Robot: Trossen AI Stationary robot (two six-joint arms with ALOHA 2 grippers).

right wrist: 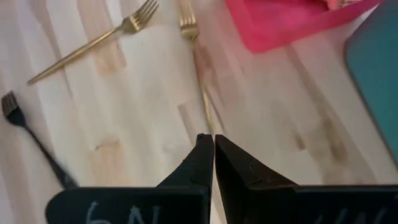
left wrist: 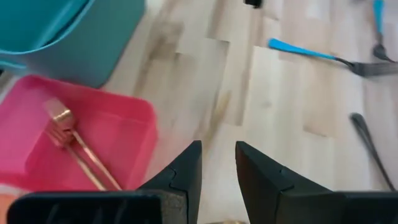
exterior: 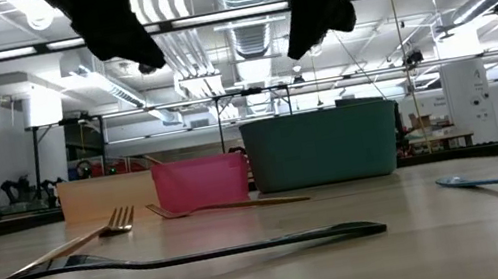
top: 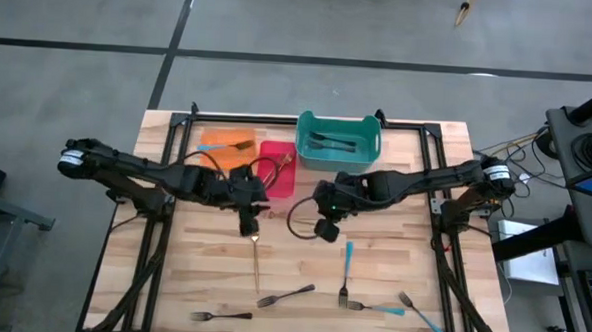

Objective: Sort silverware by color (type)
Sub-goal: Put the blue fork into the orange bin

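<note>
Slim gold forks (right wrist: 93, 45) lie on the pale planked worktop (top: 392, 260); the left tool (left wrist: 217, 168) gapes empty, the right tool (right wrist: 213, 155) is pinched closed.

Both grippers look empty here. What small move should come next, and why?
Probably lower the open, empty left gripper onto the gold fork lying right by it; the red bin nearby already holds gold.
</note>
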